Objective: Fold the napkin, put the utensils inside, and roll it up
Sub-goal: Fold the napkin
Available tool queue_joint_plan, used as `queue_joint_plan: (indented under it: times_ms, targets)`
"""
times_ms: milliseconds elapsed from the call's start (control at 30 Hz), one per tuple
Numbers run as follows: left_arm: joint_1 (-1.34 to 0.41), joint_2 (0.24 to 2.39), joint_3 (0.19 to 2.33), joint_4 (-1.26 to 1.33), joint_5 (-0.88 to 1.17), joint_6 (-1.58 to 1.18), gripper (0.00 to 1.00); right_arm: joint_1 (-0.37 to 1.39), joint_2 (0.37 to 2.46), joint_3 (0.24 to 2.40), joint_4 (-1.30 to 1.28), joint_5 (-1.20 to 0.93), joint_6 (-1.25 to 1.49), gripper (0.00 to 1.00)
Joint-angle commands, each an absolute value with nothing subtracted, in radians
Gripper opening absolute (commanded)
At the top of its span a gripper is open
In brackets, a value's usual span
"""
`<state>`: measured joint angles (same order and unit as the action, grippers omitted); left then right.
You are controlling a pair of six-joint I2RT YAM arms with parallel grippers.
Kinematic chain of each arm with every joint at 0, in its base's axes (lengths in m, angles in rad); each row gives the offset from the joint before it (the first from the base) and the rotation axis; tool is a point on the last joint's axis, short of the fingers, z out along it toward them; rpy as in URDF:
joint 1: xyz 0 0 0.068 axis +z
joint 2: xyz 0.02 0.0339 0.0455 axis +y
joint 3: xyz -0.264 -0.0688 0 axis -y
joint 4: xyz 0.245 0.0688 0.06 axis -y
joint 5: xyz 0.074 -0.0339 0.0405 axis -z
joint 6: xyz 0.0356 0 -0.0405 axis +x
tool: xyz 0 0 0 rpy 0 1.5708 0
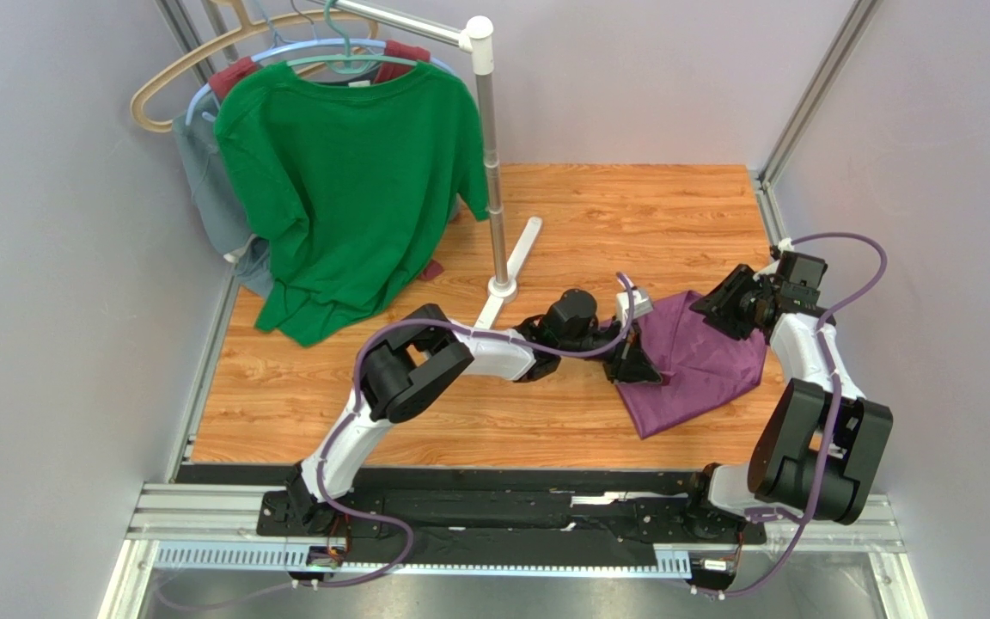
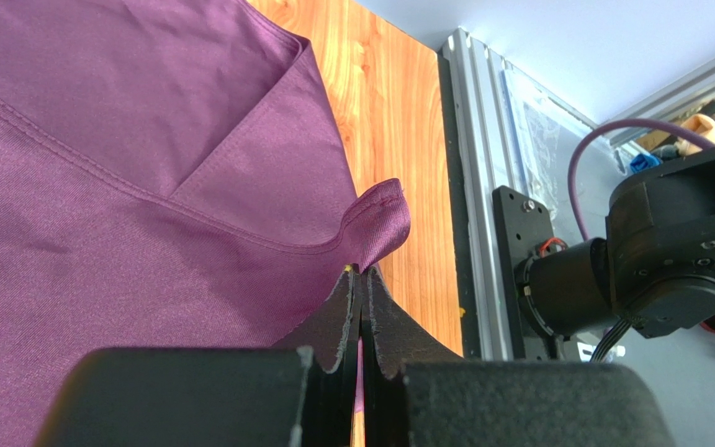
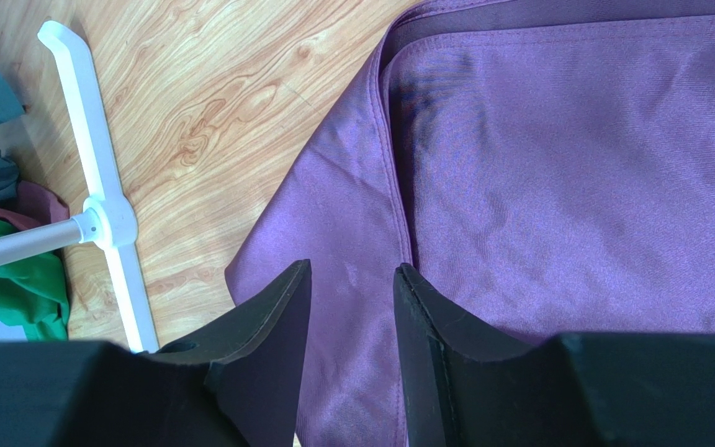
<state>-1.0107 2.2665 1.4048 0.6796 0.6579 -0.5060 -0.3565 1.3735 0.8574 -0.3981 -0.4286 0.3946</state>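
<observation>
Folding looks to be the step in hand: the thin dark purple square napkin [image 1: 707, 364] lies partly doubled on the right of the wooden tabletop [image 1: 591, 219], between both arms. The left gripper [image 2: 361, 279] is pinched tight on a hemmed corner, likely to draw it across. The right gripper [image 3: 351, 272] hangs over a layered edge with its jaws parted about halfway, holding nothing (ready, I judge, to catch that side).

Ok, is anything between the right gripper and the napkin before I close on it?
Nothing visible is. The right gripper hangs open directly over the napkin, near a folded edge, with only cloth beyond its tips. The white rack foot lies well off to the side, and the left gripper is shut on another corner.
</observation>
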Motion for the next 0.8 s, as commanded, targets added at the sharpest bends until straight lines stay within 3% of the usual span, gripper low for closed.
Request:
queue_joint_plan:
  times_ms: [0, 767]
  targets:
    - [-1.028, 2.223, 1.402, 0.687, 0.696, -0.45, 0.0, -0.353, 1.356, 0.865, -0.357, -0.436, 0.38, 0.42]
    - [-1.077, 2.276, 1.466, 0.506, 0.724, -0.382, 0.0, -0.351, 1.362, 0.865, -0.356, -0.446, 0.38, 0.42]
